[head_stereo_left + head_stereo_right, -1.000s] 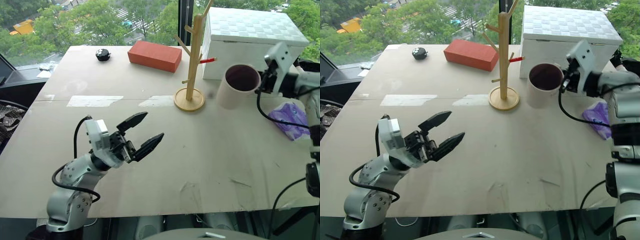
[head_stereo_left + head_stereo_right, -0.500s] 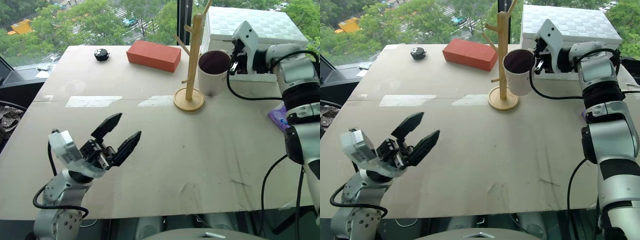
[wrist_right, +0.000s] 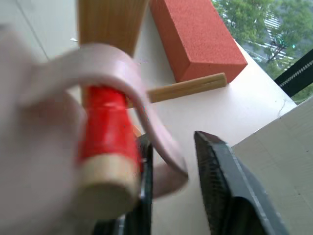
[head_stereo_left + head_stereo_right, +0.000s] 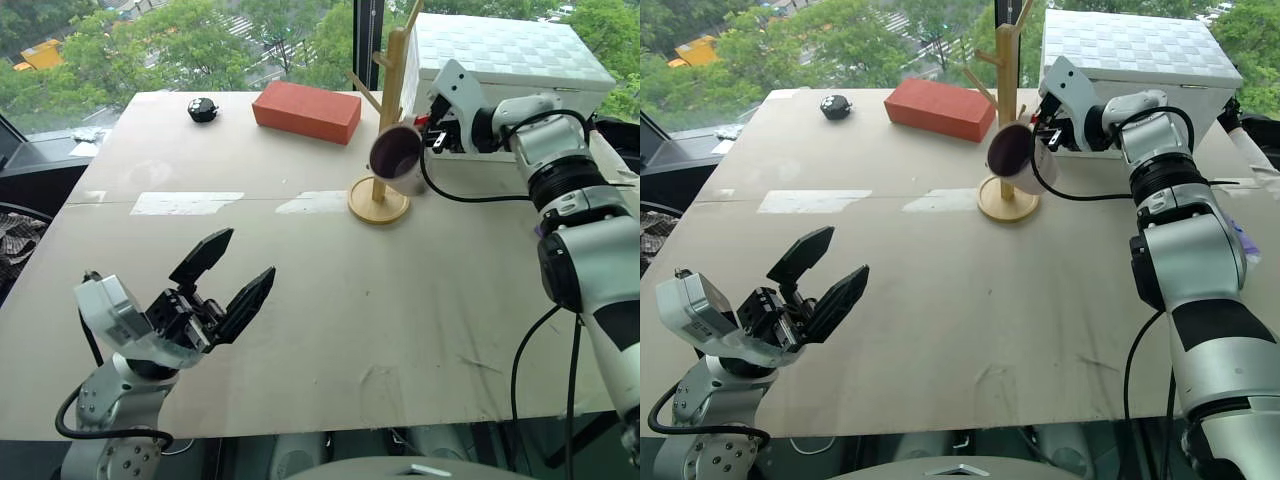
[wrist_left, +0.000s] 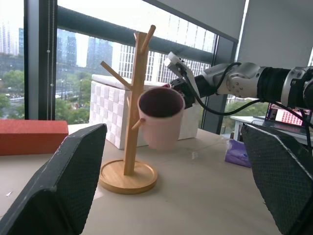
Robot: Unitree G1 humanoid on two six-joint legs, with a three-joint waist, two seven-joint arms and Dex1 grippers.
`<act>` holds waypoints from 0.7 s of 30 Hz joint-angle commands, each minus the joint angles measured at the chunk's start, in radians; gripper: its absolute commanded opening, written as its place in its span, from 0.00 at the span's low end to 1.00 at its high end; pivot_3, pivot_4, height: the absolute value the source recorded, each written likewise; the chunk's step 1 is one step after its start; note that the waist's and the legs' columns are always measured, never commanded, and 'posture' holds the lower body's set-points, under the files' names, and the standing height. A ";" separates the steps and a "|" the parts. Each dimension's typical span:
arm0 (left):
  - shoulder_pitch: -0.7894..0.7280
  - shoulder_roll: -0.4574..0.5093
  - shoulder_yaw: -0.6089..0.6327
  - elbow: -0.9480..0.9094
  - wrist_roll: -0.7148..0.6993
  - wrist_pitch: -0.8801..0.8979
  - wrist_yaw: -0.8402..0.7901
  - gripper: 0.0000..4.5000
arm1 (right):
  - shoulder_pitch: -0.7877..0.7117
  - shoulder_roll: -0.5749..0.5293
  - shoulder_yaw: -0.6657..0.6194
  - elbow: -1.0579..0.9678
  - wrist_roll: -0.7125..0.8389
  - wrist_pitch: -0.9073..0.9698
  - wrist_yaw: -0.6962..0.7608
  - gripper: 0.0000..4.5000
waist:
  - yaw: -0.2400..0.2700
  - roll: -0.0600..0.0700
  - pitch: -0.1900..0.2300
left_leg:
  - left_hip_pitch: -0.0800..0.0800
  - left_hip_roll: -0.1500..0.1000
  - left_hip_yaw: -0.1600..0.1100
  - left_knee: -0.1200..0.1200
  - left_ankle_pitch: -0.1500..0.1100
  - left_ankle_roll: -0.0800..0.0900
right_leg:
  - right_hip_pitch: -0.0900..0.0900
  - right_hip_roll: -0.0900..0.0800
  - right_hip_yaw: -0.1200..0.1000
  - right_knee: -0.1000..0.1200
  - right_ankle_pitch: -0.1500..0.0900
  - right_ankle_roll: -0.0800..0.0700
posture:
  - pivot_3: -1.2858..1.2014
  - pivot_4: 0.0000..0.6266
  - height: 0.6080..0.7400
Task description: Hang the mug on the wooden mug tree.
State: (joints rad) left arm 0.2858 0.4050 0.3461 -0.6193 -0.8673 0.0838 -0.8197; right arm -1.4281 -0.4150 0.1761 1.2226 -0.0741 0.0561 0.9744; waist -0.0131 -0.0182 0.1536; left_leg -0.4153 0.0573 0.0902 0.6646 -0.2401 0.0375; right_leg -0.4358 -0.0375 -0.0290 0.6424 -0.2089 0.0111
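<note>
Left eye view: the wooden table (image 4: 300, 330) carries a white box (image 4: 510, 60) at the far right, an orange-red brick-shaped block (image 4: 306, 111) at the back, and the wooden mug tree (image 4: 385, 130) standing upright on its round base between them. The pale pink mug (image 4: 399, 158) hangs tilted against the tree's pole, its dark mouth turned toward the near left.

The right wrist view settles the key relation: the mug's handle (image 3: 142, 107) loops over the red peg (image 3: 105, 132), whose light wooden tip pokes out through it toward the camera, so the mug looks already threaded on. The peg's long axis runs roughly along the line the right gripper (image 3: 171, 191) points. Its jaws stand apart around the handle's lower end, one finger just touching or nearly so, with a gap on the other side; I judge the grip to be loosened rather than clamped. A clean exit would be straight back along the peg, away from the pole, without dragging the handle.

The left gripper (image 4: 222, 280) hovers wide open and empty over the near left of the table, well apart from the tree.
</note>
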 commanded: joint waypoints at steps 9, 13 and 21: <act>-0.103 0.092 -0.026 0.030 -0.034 0.143 0.062 1.00 | 0.249 -0.235 -0.201 -0.481 0.181 0.149 0.165 0.58 | 0.007 0.000 0.000 | -0.001 0.000 -0.002 -0.001 0.000 0.000 | 0.001 0.000 -0.002 -0.001 0.000 0.001 | 0.52 0.24 1.00; -0.089 0.139 -0.060 0.058 0.024 0.197 0.062 1.00 | 0.584 -0.323 -0.346 -0.828 0.309 0.190 0.172 0.58 | 0.007 0.000 0.000 | 0.000 0.000 0.000 -0.002 0.000 0.000 | 0.000 -0.001 0.000 -0.001 0.001 0.003 | 0.52 0.24 1.00; -0.109 0.278 -0.016 0.156 -0.008 0.302 -0.039 1.00 | 1.205 -0.405 -0.584 -1.302 0.438 0.291 0.131 0.58 | 0.004 0.001 0.000 | 0.002 0.000 0.000 -0.005 0.000 0.000 | 0.000 0.001 0.000 0.000 -0.002 0.006 | 0.52 0.24 1.00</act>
State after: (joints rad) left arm 0.1812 0.6533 0.2899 -0.4830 -0.8511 0.3643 -0.8211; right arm -0.3176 -0.8005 -0.3147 0.0547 0.3213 0.3359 1.1256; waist -0.0091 -0.0176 0.1536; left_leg -0.4132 0.0569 0.0901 0.6597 -0.2401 0.0374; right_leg -0.4363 -0.0369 -0.0290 0.6419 -0.2117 0.0162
